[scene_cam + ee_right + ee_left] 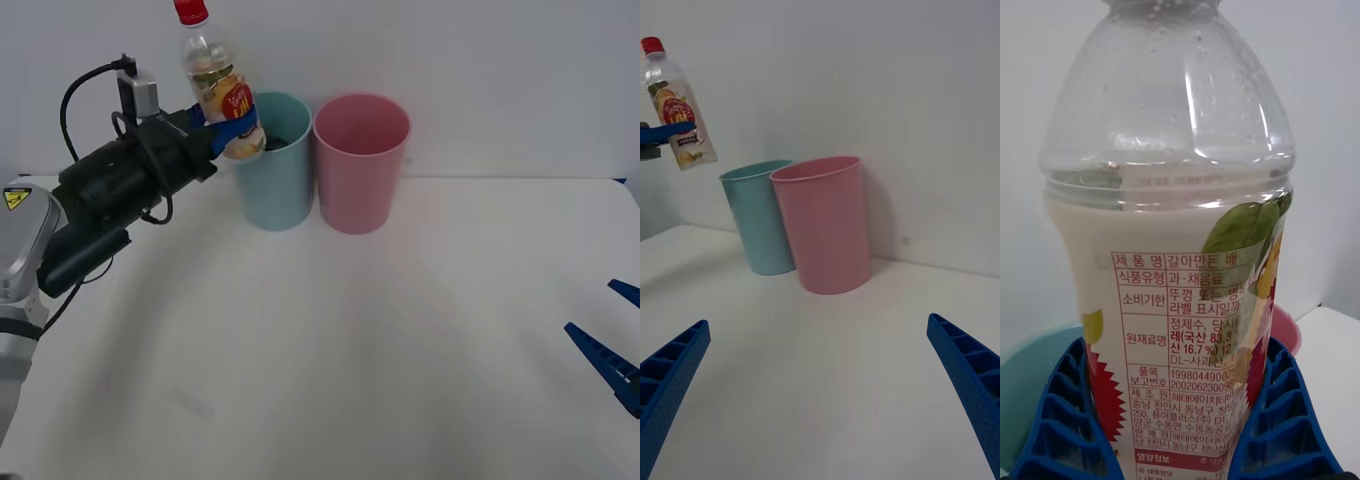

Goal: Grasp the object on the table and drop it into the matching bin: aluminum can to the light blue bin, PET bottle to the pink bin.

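Counting for you: one PET bottle [222, 95], clamped at its label by your left gripper [232, 127], raised above the light blue bin [274, 172]; one pink bin [359, 162] touching it. Your right gripper [820, 397] rests wide open, empty, over the worktop [360, 350].

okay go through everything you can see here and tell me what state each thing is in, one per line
PET bottle: capped, held up off the table, tilted slightly.
Left gripper: shut on the bottle's label, near the light blue bin.
Light blue bin: upright, on the table.
Pink bin: upright, touching the blue one.
Right gripper: open, well above the table.
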